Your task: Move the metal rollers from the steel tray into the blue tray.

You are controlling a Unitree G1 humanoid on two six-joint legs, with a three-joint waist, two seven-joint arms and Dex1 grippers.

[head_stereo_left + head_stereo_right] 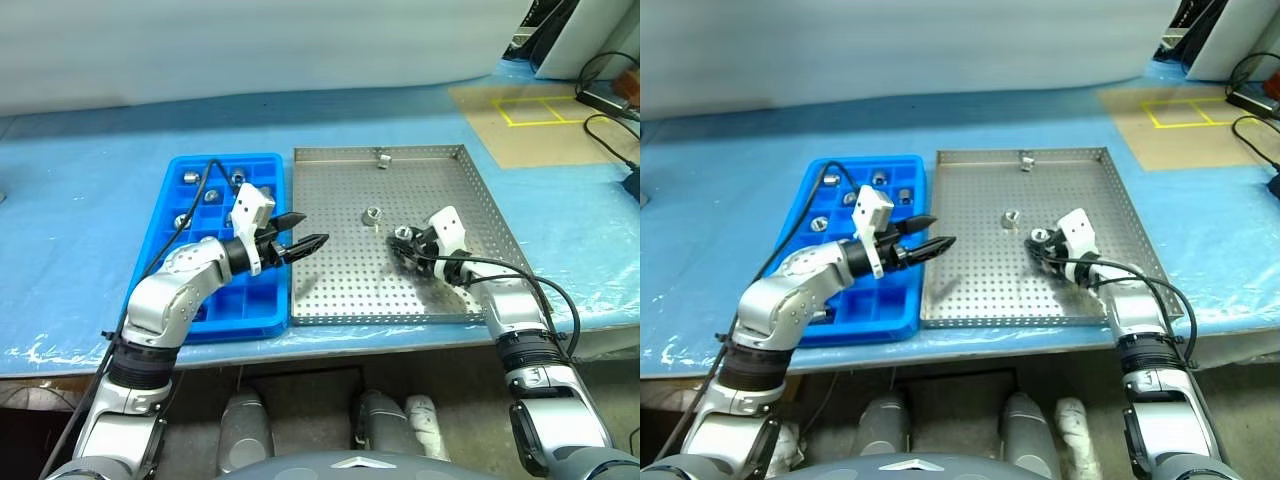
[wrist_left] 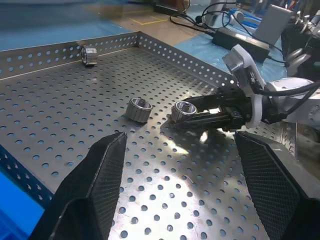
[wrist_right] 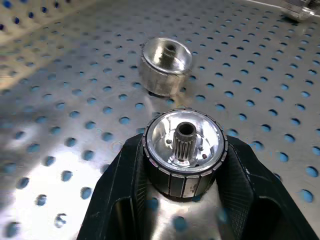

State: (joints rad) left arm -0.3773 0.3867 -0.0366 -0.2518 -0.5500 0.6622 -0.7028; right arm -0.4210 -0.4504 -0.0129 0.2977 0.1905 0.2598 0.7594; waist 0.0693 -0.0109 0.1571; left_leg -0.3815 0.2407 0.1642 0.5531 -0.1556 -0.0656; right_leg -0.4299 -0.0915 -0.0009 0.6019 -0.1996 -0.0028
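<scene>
The steel tray [image 1: 340, 290] lies mid-table, and the blue tray [image 1: 230, 330] adjoins it on the left. My right gripper [image 1: 405, 240] is low over the steel tray's right half, shut on a metal roller [image 3: 184, 150] clamped between both black fingers [image 3: 125, 175]. Two loose rollers lie in the steel tray, one just beyond the held one [image 1: 373, 214] and one against the far rim [image 1: 382, 157]. Above the seam between the two trays, my left gripper [image 1: 313, 228] stands open and empty. Several rollers [image 1: 189, 177] sit in the blue tray's far compartments.
Blue sheeting [image 1: 90, 210] covers the table around both trays. At the far right lies a brown mat with yellow tape [image 1: 535, 110], with black cables [image 1: 610, 130] beside it. The table's front edge runs just below the trays.
</scene>
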